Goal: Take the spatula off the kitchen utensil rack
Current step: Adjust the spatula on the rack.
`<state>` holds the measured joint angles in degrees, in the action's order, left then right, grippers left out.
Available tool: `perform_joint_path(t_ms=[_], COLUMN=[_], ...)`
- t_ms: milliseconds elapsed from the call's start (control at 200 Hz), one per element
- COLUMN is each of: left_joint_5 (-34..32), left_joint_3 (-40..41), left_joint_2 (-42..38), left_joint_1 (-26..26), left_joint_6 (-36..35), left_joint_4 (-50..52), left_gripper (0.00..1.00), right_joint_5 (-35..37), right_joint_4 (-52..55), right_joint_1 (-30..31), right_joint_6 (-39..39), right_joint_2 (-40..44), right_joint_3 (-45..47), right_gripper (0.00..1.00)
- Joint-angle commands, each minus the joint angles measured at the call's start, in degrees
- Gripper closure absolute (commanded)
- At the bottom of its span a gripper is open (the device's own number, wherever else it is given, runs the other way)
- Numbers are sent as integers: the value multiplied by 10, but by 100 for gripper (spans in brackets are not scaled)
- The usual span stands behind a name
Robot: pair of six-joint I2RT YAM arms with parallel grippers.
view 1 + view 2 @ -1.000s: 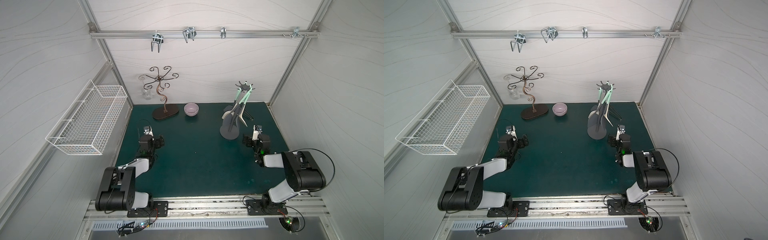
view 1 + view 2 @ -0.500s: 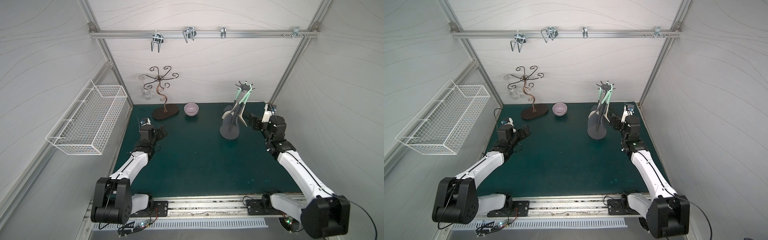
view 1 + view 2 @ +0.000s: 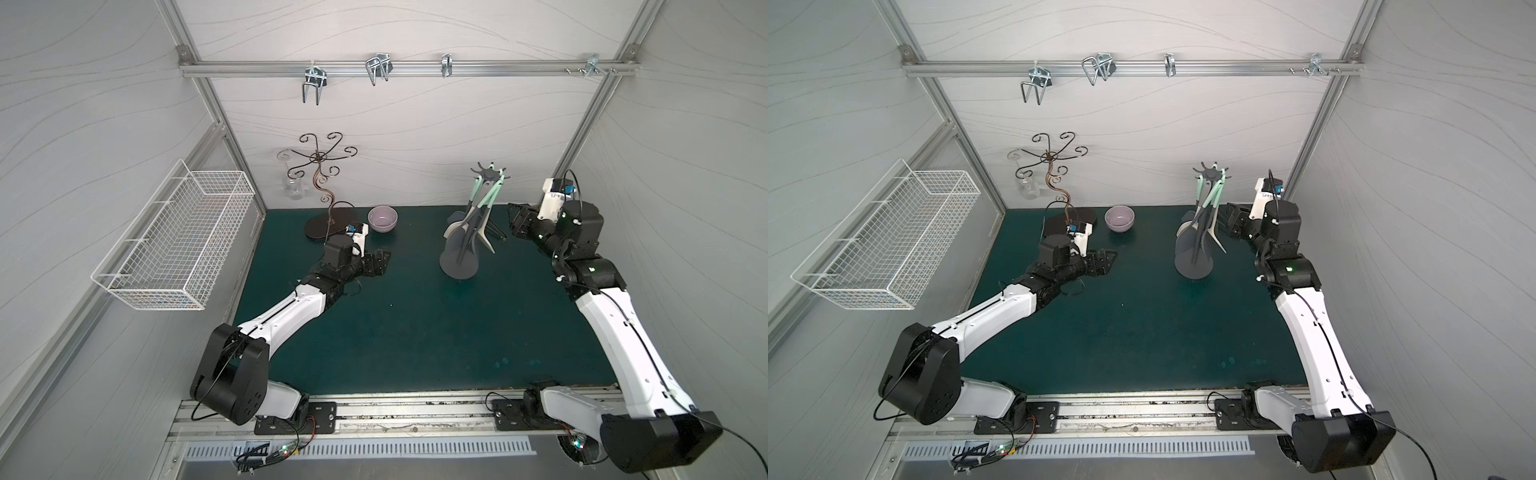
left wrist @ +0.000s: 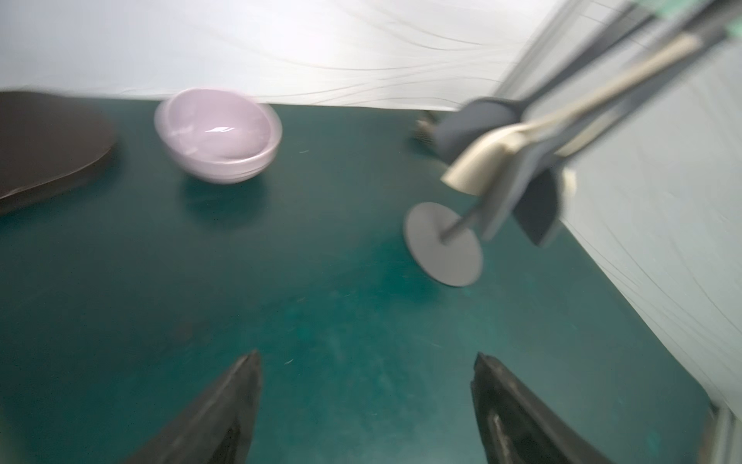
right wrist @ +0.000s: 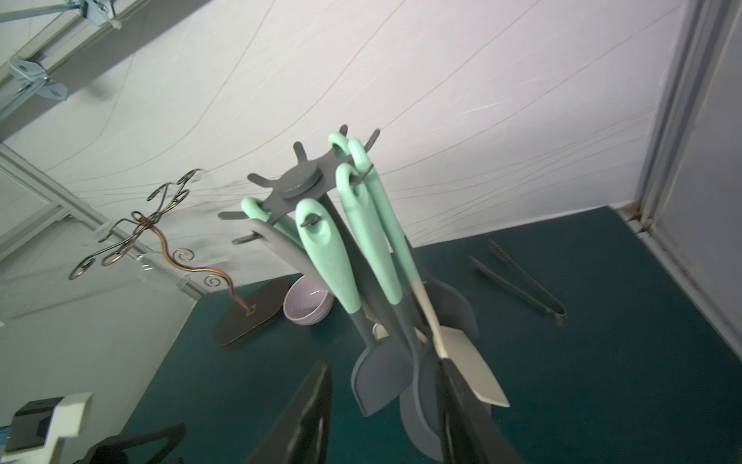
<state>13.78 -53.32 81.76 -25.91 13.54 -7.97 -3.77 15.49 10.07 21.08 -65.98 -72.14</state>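
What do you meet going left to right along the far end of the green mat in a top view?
Brown scrolled-wire stand → lilac bowl → kitchen utensil rack → right gripper.

On the surface (image 3: 415,332), the kitchen utensil rack (image 3: 459,266) stands at back right, the spatula (image 5: 469,373) hanging from its crown. The tongs (image 5: 518,281) lie just to its right, my right fingers (image 5: 305,413) beyond them. The bowl (image 3: 382,219) and tree stand (image 3: 320,228) stand back left, behind my left fingers (image 4: 225,413).
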Motion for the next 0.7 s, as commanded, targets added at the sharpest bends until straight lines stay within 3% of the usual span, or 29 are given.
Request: perform_joint_path(t_ms=[0, 80, 220, 410, 585, 695], left_joint_5=[71, 98, 73, 26, 7, 5], left_joint_3=[-58, -91, -179, -284, -377, -407], left_joint_2=[29, 61, 140, 248, 328, 366], left_joint_1=[-45, -69, -108, -132, -132, -130], left_joint_6=[-81, -105, -143, -154, -137, -124], left_joint_4=[-25, -37, -9, 9, 45, 37], left_gripper=[21, 26, 27, 27, 39, 41], right_joint_5=[-66, -72, -47, -13, -7, 6], right_joint_4=[17, 68, 118, 114, 95, 87], right_joint_1=[4, 3, 3, -2, -2, -3], right_joint_6=[38, 25, -2, -2, 12, 15], right_joint_2=[-21, -40, -46, -9, 8, 18], right_joint_3=[-33, -83, -115, -51, 1, 23], right_gripper=[60, 59, 55, 53, 49, 49])
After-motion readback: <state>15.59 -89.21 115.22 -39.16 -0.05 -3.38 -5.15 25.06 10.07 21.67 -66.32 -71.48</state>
